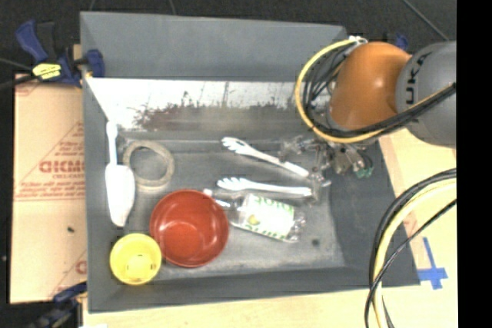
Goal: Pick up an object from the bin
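My gripper (324, 163) hangs below the arm's wrist at the right side of the bin, low over the floor. Right beside it on its left is the joined end of a pair of white plastic tongs (260, 156), whose two arms spread out leftward across the middle of the bin. Whether the gripper touches the tongs cannot be made out. Just under the lower tong arm lies a clear plastic bottle with a green and white label (269, 217).
A red bowl (188, 229) sits at the front centre-left, with a yellow round cup (136, 257) in the front left corner. A clear tape roll (149, 164) and a white scoop (119, 187) lie along the left wall.
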